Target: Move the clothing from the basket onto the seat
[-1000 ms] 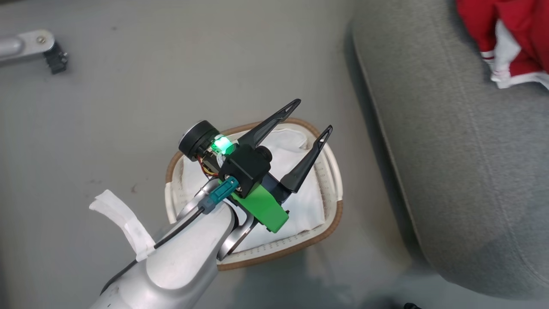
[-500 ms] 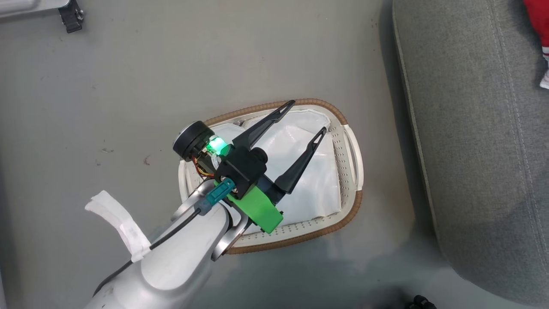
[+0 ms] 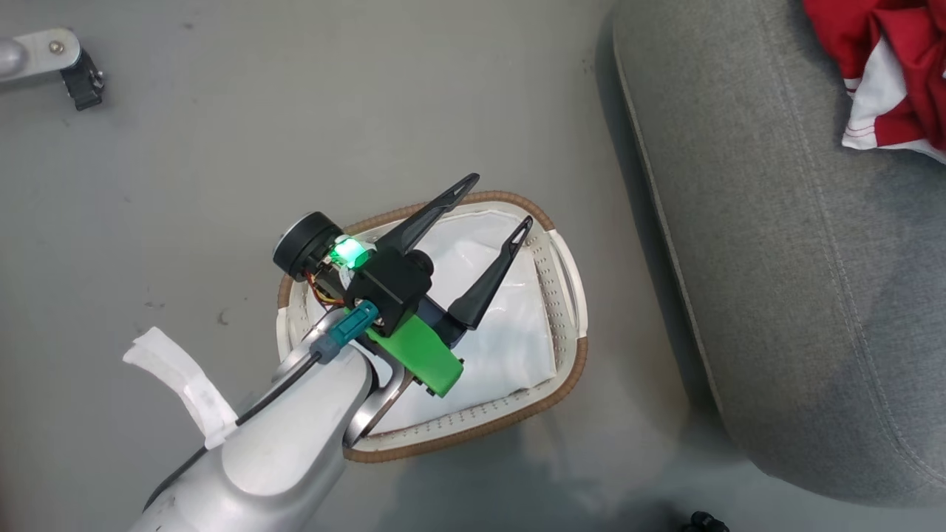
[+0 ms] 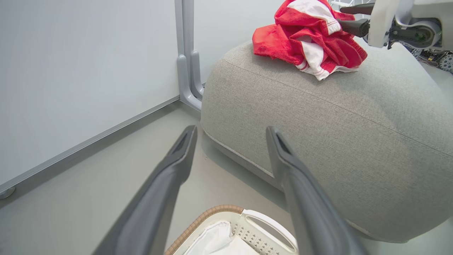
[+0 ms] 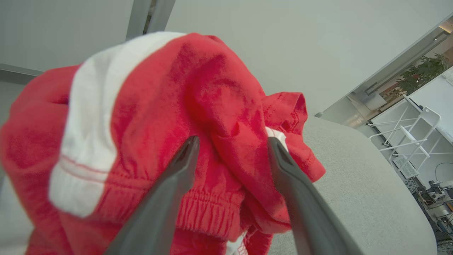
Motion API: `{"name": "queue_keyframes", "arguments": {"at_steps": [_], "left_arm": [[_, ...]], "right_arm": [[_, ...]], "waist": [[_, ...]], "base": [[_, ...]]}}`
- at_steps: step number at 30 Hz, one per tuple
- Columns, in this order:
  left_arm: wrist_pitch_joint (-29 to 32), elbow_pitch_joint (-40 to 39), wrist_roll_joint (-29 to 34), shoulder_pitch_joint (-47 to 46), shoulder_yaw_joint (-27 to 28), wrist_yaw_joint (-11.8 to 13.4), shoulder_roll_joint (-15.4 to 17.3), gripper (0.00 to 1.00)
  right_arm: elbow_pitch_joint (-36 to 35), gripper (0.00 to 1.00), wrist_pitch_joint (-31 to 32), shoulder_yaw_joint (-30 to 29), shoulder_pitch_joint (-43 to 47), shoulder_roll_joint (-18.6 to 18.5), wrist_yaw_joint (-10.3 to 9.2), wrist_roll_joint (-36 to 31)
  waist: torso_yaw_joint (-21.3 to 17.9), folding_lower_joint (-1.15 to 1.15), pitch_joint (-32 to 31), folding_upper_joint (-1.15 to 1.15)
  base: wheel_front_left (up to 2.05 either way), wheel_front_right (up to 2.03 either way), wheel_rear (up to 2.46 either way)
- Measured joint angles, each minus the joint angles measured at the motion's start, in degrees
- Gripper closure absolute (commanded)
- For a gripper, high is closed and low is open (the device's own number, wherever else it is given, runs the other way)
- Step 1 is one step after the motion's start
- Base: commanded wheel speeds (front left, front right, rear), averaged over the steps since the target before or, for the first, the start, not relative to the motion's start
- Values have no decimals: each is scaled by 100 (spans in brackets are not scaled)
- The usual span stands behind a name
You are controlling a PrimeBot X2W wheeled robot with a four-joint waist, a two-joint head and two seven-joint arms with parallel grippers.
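Both claws stood wide, gripping nothing. The left gripper (image 3: pixel 501 199) hung over the basket (image 3: pixel 569 384), and the right gripper (image 5: pixel 233 140) sat close against the clothing (image 5: pixel 148 117) heaped on the seat (image 3: pixel 776 258). With no red cloth visible on the basket's liner (image 3: pixel 510 332), the job looked nearly finished.

One risk remained, I judged. A red fold bulged between the right fingers and could snag on withdrawal, dragging the heap toward the cushion's rounded edge.

The basket was perforated white plastic under a brown woven rim, its liner glossy and crinkled. The seat was coarse grey weave with a stitched seam. The clothing was soft, crumpled knit, white-striped and elastic-gathered.
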Motion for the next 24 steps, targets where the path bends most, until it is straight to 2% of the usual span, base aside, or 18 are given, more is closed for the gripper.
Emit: {"name": "queue_keyframes", "arguments": {"at_steps": [7,13,19,24], "left_arm": [[0,-105,-194,132,271,0,-38,0],[0,-123,-242,399,703,0,-204,0],[0,-113,-214,814,1235,0,-382,0],[0,-51,-171,1171,1742,0,-501,0]], "right_arm": [[-436,0,0,416,227,-9,0,271],[-583,0,-1,854,291,-103,0,558],[-638,0,2,1378,382,-245,0,947],[-679,0,9,1722,588,-159,0,1261]], "waist": [[-173,0,-385,0],[-204,0,-829,0],[-85,-1,-1304,0],[201,0,-1608,0]], "base": [[0,0,0],[0,0,0],[0,0,0],[0,0,0]]}}
